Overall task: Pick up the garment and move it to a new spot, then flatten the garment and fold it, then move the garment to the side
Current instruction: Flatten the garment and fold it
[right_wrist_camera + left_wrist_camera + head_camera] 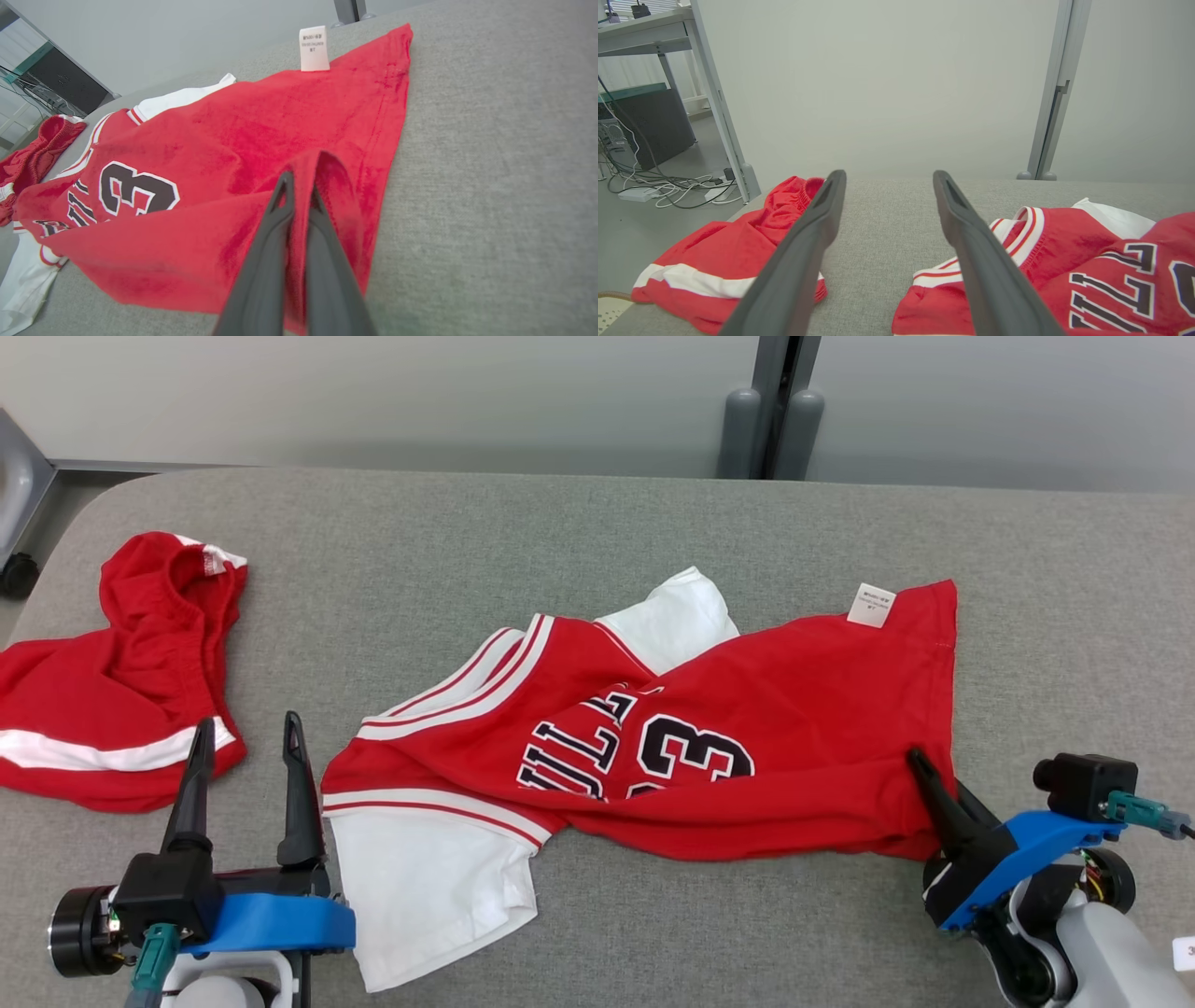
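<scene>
The garment (747, 728) is a red jersey with white sleeves, black lettering and a white tag, lying crumpled across the middle of the grey table (597, 513). My right gripper (920, 767) is shut on a pinched fold of its red hem at the right; in the right wrist view the cloth (261, 140) rises into a ridge between the two fingers (266, 261). My left gripper (247, 733) stands open just left of the jersey's white sleeve, nothing between its fingers (803, 247). In the left wrist view the jersey (1064, 261) lies to the right.
A second red piece with white stripes (121, 681) lies bunched at the table's left edge, left of my left gripper, also seen as red shorts (724, 252). Grey posts (775, 429) stand behind the table. Cables and a desk (654, 182) sit on the floor beyond.
</scene>
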Robot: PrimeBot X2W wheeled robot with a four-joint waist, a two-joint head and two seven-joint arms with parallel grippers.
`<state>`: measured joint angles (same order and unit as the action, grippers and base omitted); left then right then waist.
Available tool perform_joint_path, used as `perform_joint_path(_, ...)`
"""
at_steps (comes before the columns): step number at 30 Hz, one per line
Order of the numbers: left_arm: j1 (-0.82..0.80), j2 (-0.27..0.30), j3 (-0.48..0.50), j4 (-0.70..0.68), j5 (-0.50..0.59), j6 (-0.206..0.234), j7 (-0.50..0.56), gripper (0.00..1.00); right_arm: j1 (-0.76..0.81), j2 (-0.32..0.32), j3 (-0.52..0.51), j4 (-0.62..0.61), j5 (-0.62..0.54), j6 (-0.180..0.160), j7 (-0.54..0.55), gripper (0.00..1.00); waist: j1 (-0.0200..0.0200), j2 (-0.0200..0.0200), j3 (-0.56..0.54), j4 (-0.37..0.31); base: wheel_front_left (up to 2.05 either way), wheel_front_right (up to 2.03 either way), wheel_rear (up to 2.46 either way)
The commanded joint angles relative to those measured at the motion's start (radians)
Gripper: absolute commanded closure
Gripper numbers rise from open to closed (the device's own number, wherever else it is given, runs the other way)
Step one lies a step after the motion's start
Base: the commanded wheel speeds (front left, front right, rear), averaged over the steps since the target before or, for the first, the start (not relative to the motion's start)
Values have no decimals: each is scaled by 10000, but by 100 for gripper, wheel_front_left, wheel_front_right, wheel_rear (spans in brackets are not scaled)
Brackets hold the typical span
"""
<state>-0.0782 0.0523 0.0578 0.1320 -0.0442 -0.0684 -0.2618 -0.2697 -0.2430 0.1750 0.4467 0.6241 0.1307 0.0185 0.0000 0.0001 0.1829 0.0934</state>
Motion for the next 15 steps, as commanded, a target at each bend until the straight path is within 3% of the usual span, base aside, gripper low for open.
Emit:
perform_joint_path(1,-117,-17,32,19,-43,-22,-47,0,-240,-57,-12,229,-27,1,-148,100,0,-1,20,25,0,0,0)
perform_joint_path(4,-129,-18,27,34,-66,-4,-47,0,-657,-39,28,955,-30,1,-571,96,0,-1,54,43,0,0,0)
perform_joint_path(5,-129,-19,30,36,-65,3,-47,0,-754,-6,44,1159,28,1,-696,71,0,-1,58,39,0,0,0)
perform_joint_path(6,-126,-20,34,42,-63,9,-47,0,-841,-5,94,1331,39,1,-828,5,0,-1,59,34,0,0,0)
perform_joint_path(7,-120,-21,39,52,-72,15,-47,0,-926,-3,126,1470,55,1,-997,0,0,-1,55,23,0,0,0)
perform_joint_path(15,-16,-23,101,26,-6,53,-47,0,-1191,-372,111,1801,-153,1,-2400,0,0,-1,-49,-203,0,0,0)
